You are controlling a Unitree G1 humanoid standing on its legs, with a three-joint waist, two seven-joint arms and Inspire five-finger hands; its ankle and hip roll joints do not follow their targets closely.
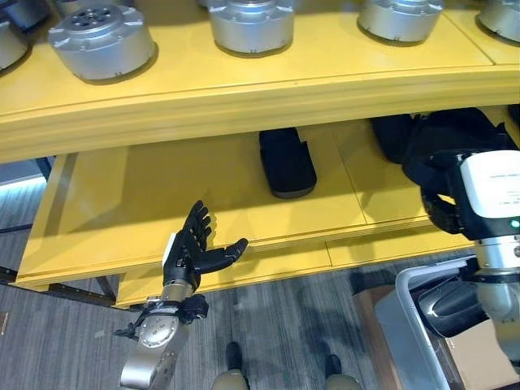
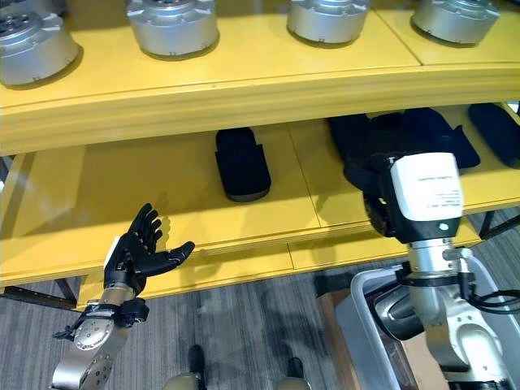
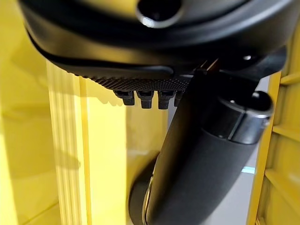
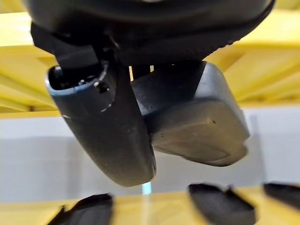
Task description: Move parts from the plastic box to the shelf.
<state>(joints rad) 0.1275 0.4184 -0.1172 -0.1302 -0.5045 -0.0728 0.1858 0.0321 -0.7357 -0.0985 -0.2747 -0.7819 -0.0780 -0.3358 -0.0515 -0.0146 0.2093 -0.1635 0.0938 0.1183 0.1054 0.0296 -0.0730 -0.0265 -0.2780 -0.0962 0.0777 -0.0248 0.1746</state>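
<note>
The yellow multi-level shelf [image 1: 244, 97] is the landmark. At a lower board's front edge, the right hand [image 4: 154, 122] grips a dark rounded plastic part [image 4: 197, 122], so placing seems underway; next it needs a free spot. Its long axis looks across the palm. The left hand [image 1: 195, 248] hangs open there.

Bright, even overhead light in head views. Soft glare on tops of silver parts [image 1: 101, 41] along upper shelf [image 1: 268, 93]. Broad shadow under it, darkening back of lower shelf [image 1: 146, 203]. Shelf edges bowed toward frame sides, wide-lens distortion. Floor [image 1: 268, 325] dimmer, w/ dark shadow patch near grey plastic box [image 2: 366, 325]. Wrist views: close-up left hand [image 3: 197, 154] and right hand [image 4: 122, 126] dark, soft-focus; small specular spot top of left wrist view; black part [image 4: 197, 122] held by right hand blurred at edges, bkgd yellow washed out.
</note>
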